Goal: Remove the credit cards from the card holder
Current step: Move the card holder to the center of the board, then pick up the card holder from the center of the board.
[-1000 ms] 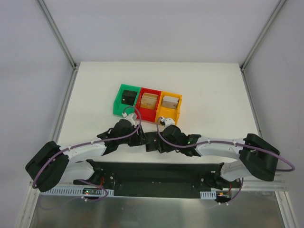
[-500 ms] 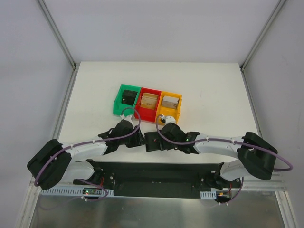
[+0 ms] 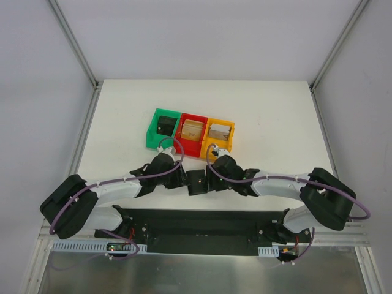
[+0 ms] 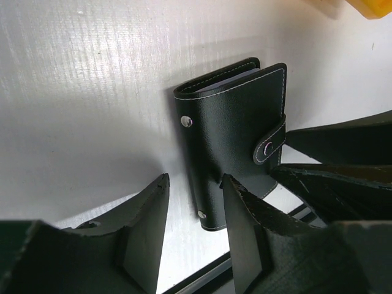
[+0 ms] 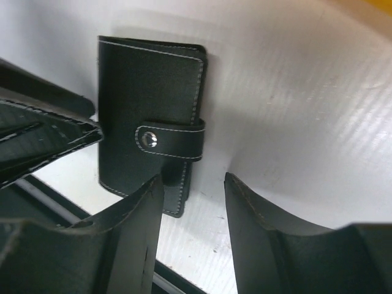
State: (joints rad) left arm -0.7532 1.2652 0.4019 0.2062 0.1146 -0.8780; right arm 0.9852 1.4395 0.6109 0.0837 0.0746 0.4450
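Black stitched leather, shut tight: the card holder point(image 3: 197, 182) lies flat on the white bench point(image 3: 275, 116), near the row of green, red and yellow bins point(image 3: 191, 130), with its strap point(image 5: 168, 139) snapped across the opening edge. No card is out. Only a pale sliver point(image 4: 233, 76) shows between the covers in the left wrist view. By my reckoning the job is barely begun — the snap has to be undone, the covers spread, and the cards drawn free. The left tool point(image 4: 196, 184) and the right tool point(image 5: 193, 180) flank the holder from either side. Each is closing, jaws still apart, with an edge of the holder in the gap — neither grasps anything.
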